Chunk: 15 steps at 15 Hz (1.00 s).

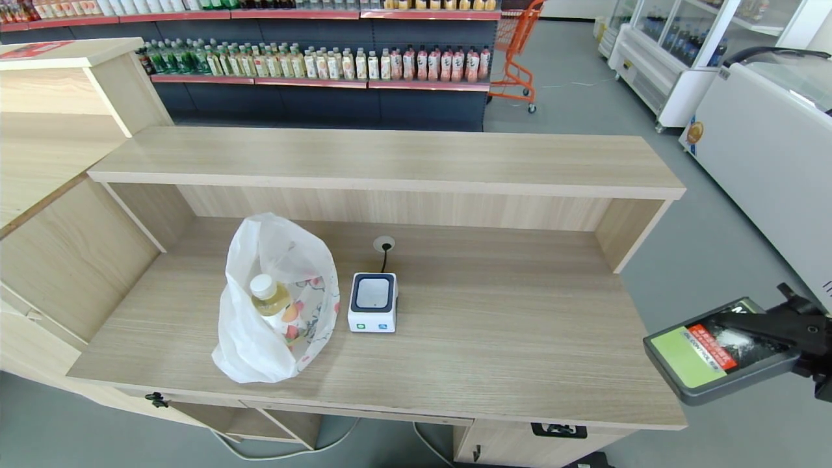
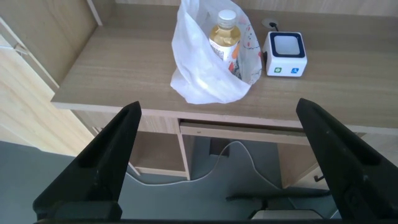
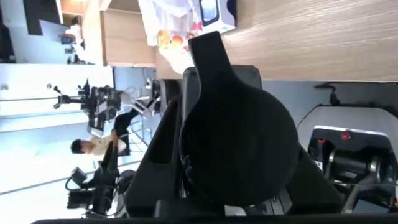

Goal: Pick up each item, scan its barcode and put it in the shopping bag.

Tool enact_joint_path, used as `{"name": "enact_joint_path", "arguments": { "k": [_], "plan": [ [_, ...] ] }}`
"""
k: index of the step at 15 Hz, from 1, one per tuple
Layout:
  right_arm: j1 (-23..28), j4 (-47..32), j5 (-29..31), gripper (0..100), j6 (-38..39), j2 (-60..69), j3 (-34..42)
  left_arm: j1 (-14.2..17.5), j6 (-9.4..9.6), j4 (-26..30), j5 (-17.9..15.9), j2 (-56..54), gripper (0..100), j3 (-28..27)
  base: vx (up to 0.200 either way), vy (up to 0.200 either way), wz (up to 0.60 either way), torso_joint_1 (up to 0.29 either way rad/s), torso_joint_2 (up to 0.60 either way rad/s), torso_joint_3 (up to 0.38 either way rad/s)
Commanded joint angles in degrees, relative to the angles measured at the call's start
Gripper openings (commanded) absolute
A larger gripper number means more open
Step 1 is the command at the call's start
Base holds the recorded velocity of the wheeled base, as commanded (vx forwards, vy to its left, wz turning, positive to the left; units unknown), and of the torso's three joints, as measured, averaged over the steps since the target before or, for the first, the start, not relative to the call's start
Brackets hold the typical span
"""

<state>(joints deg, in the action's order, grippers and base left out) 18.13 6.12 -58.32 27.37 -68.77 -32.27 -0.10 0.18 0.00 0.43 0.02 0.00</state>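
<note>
Right claw (image 1: 747, 325): pinching a flat dark pack (image 1: 708, 354) with a green and red label. The pack is tilted and held in the air off the right front corner of the surface (image 1: 507, 325), not touching it.
Left claw (image 2: 219, 109): fingers (image 2: 112, 162) spread wide, nothing between them. It hangs off the front edge of the surface, before the shopping bag (image 1: 250, 344).
The bag is white and stands open on the left part of the surface. Inside it is an upright bottle (image 1: 268, 296) with a white cap.
Scanner (image 1: 373, 302): white box, dark-rimmed window facing up, just beside the bag on its right.
Its cable runs back to a grommet (image 1: 384, 244).
Behind the raised ledge: drink shelves (image 1: 325, 65), an orange cart (image 1: 517, 52), and freezers (image 1: 767, 143) on the right.
</note>
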Motion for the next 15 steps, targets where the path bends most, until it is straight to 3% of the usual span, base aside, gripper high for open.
{"name": "enact_joint_path", "arguments": {
  "k": [1, 5, 15],
  "plan": [
    [-0.1, -0.1, 2.9, 0, 0.1, -0.1, 0.0, 0.0, -0.01, 0.0, 0.0, 0.0, 100, 0.0, 0.000, 0.000, 0.00, 0.000, 0.00, 0.000],
    [-0.1, -0.1, 3.7, 0, 0.1, 0.5, 0.7, 0.1, 0.08, 0.0, 0.0, 0.0, 100, 0.0, 0.000, 0.000, 0.00, 0.000, 0.00, 0.000],
    [-0.1, 0.0, 3.7, 0, 0.1, -0.2, 0.2, 0.1, 0.26, 0.0, 0.0, 0.0, 100, 0.0, 0.000, 0.200, 0.00, 0.001, 0.00, 0.000]
  ]
}}
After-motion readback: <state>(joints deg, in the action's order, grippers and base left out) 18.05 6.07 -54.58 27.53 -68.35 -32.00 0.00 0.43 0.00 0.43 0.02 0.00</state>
